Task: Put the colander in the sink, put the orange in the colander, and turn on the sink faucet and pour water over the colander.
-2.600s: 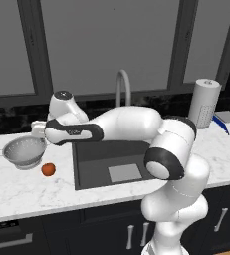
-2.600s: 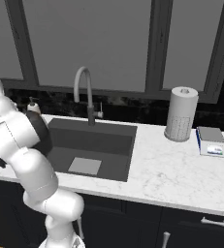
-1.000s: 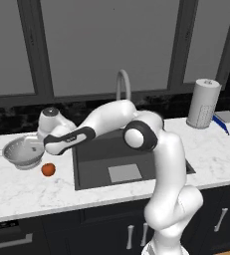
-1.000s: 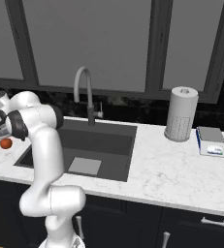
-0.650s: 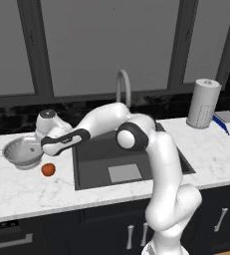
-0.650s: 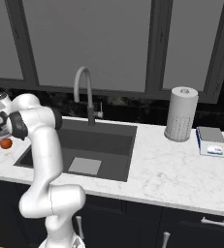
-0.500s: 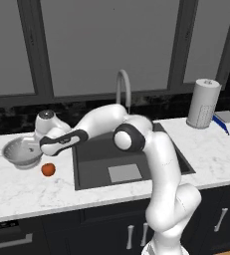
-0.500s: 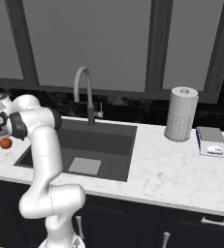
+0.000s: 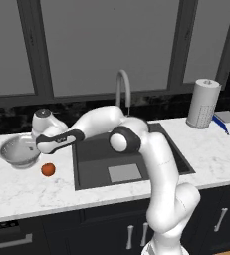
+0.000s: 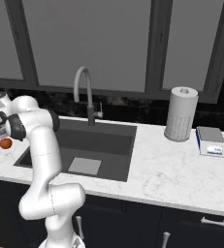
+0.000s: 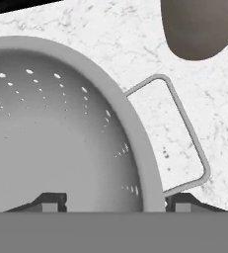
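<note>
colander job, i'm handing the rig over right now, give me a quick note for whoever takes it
End effector: down at the colander, one fingertip inside the rim, one outside by the handle; grip not confirmed.
Colander: on the counter left of the sink, upright.
Orange: on the counter in front of the colander.
Sink faucet: no water visible.
Done: none of the steps.
Left: colander into sink, orange into colander, turn faucet on.

No words, labels, brands or numbers can be read in any of the views. The small box (image 10: pixel 211 141) at the far end of the counter (image 10: pixel 171 169) shows a pale patch, too blurred to read.
</note>
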